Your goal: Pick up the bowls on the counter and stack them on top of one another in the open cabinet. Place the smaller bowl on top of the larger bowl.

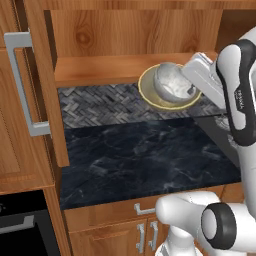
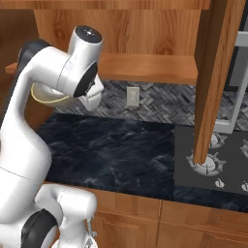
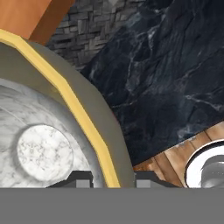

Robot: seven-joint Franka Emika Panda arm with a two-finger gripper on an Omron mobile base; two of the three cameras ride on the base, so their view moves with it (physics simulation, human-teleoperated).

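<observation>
Clamped tight on the yellow rim of the larger bowl (image 1: 150, 97) with the gripper (image 3: 114, 178): one finger tip on the inside, one on the outside, seen up close in the hand view. Carrying the smaller bowl (image 1: 172, 82) too, sitting inside the big one. So already stacked, small in big.

Held up in the air, still well in front of the shelf of the open cabinet (image 1: 95, 70), near its middle. Tipped only a little, with the open side facing mostly up. Not resting on the shelf yet, as far as can be told. High over the dark counter (image 1: 140, 160), with the grey tile wall (image 1: 95, 105) behind and below. No bowls left on that counter.

Looks like the last step: putting the stack away in the cabinet.

Next, probably: push farther in over the wood, well past the near edge. Turn the hand so the big bowl sits flat, bottom down. Go slow here, or the little bowl may slide out and fall. Lower gently until the bottom touches the shelf. Then let go of the rim and pull back toward the near side without bumping the stack. Mind the open door with the long grey handle (image 1: 22, 85) on the left.
</observation>
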